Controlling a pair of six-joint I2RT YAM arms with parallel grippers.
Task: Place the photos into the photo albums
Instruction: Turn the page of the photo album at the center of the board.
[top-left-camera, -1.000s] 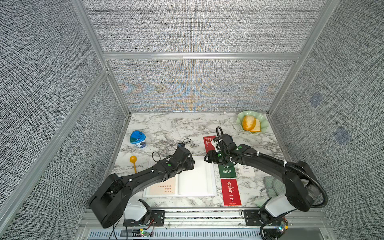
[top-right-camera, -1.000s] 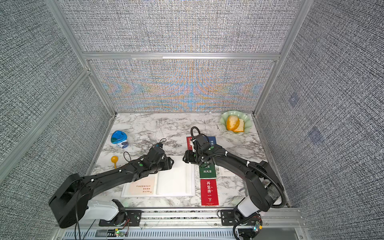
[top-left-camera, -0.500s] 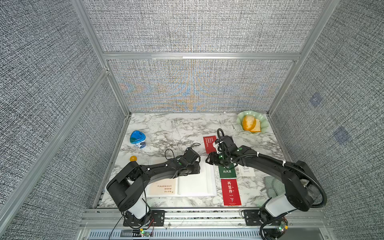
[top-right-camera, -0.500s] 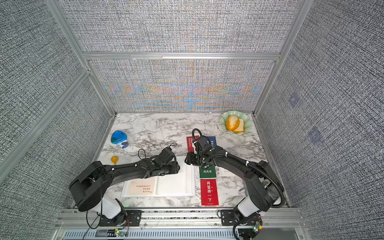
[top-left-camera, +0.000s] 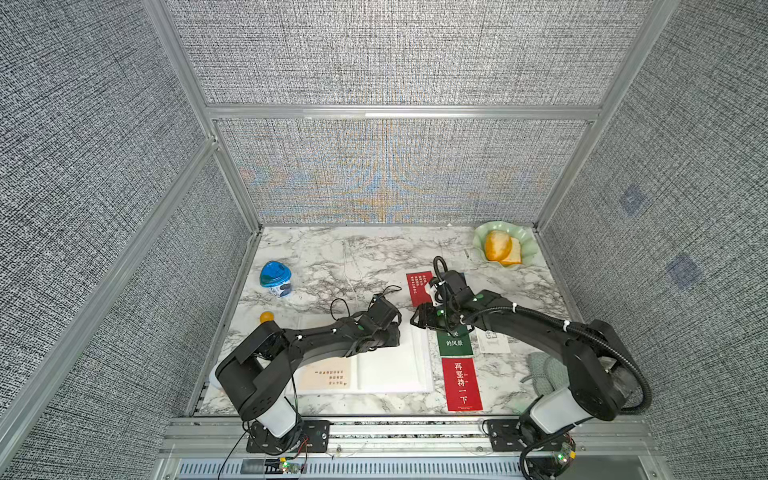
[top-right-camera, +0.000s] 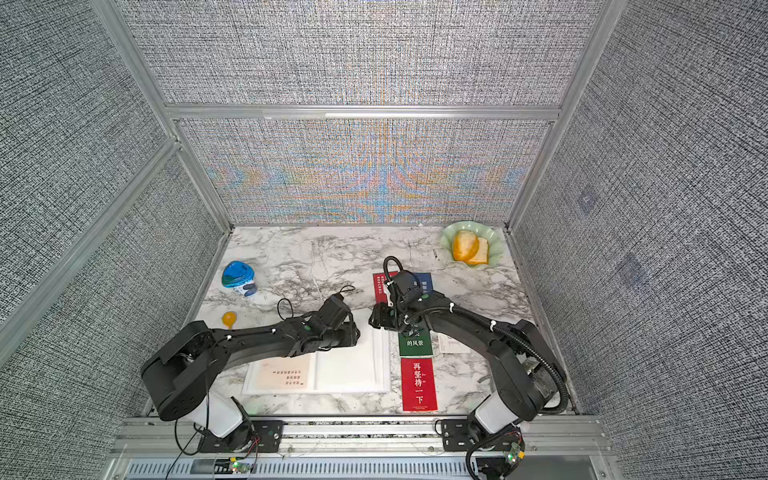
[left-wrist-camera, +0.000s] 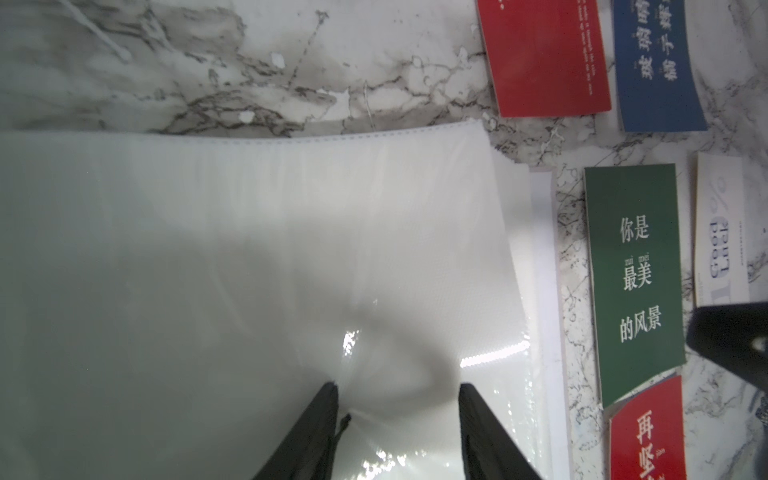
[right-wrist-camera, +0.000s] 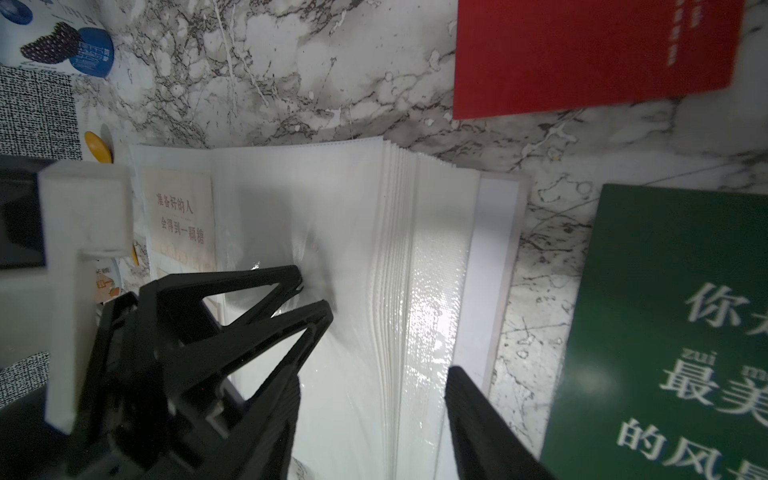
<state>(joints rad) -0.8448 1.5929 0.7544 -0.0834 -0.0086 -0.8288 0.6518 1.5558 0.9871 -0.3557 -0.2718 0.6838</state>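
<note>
On marble top (top-left-camera: 332, 257), front-centre: album (top-left-camera: 390, 370) lies open + flat. Cream card (top-left-camera: 330, 376) already sits in the sleeve on its left-hand pg; right-hand pg is blank white.

L gripper (left-wrist-camera: 399, 388): my jaws part-way apart, nothing clamped. Both fingertips (left-wrist-camera: 326, 405) are down on the clear sleeve film of the right-hand pg, and the film puckers betw. them (R wrist cam shows the same).

R gripper (right-wrist-camera: 374, 374): my jaws wide, empty, hovering over the fanned pg edges at album's far right corner. Contact w/ pgs: can't tell. Grippers nearly nose to nose, not touching.

Loose cards, all flat on marble, right of album:
- green card (top-left-camera: 455, 345): just beside album edge.
- near red card (top-left-camera: 462, 384): toward front, meets green's near edge; overlap vs. touch, can't tell.
- Good Luck card (left-wrist-camera: 721, 232): right of green, partly under my R arm in both top views.
- far red card (top-left-camera: 419, 286) + blue card (top-right-camera: 424, 282): side by side beyond album's far right corner.

Misc: blue-lid cup (top-left-camera: 274, 278) far left; green dish (top-left-camera: 480, 249) far right corner.
</note>
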